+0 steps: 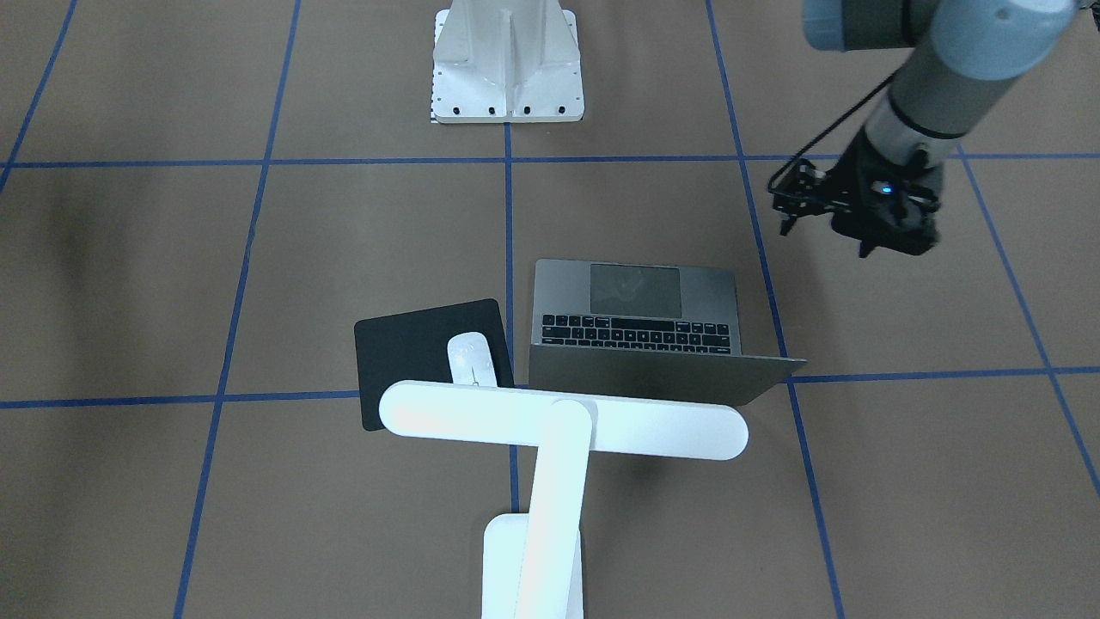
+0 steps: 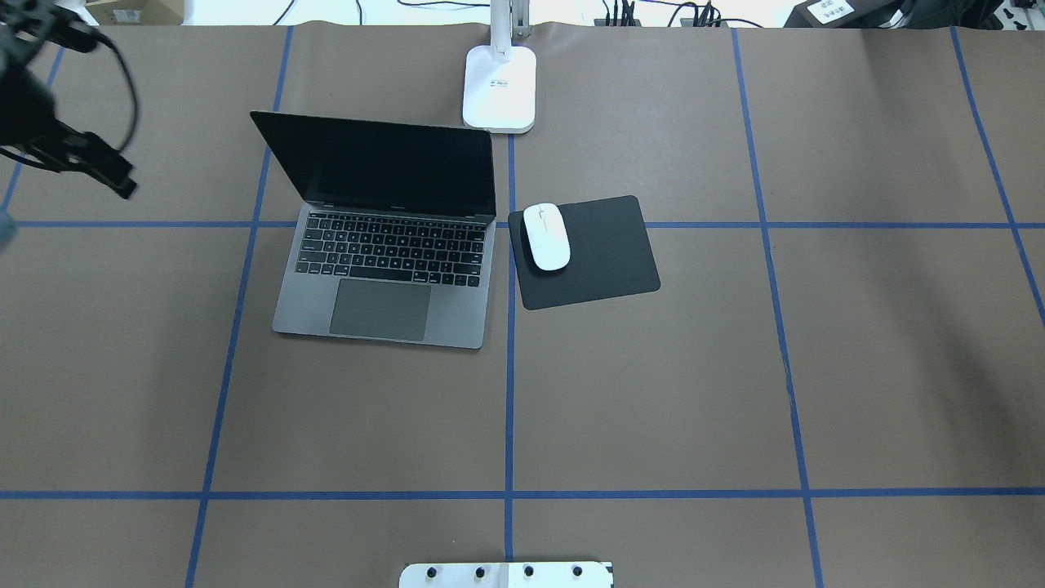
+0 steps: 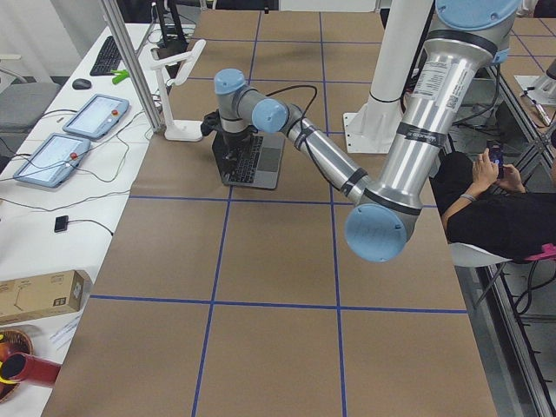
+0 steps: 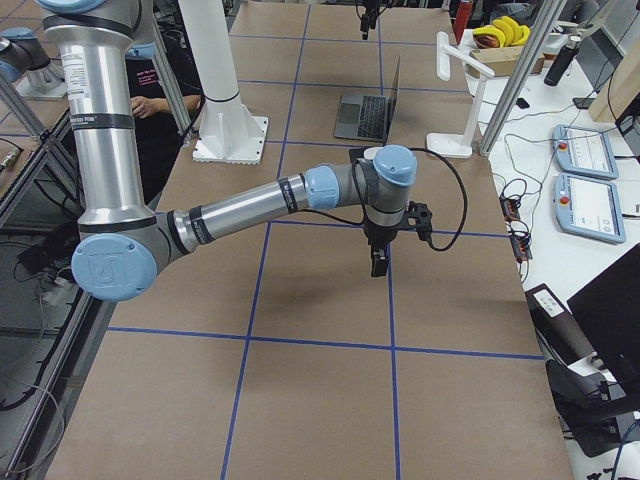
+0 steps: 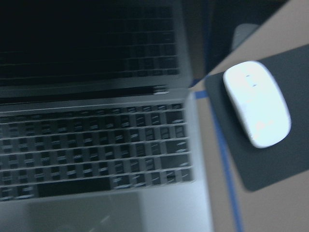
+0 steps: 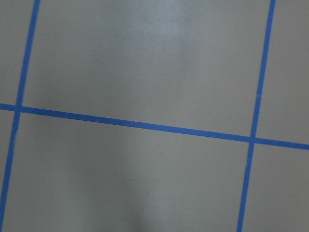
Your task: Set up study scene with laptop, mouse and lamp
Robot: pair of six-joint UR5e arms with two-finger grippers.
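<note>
Basically laptop [image 2: 384, 269] is sitting open, mouse [image 2: 546, 237] on mat [image 2: 608, 265] just right of it, lamp [image 2: 500, 90] behind. Left gripper [image 1: 885, 228] is hovering left of laptop; fingers open, right gripper [image 4: 378, 262] likewise. Should be steering clear of lid.

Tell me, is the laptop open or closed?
Open. The laptop has its lid standing up, so its dark screen, keys and trackpad all show.
</note>
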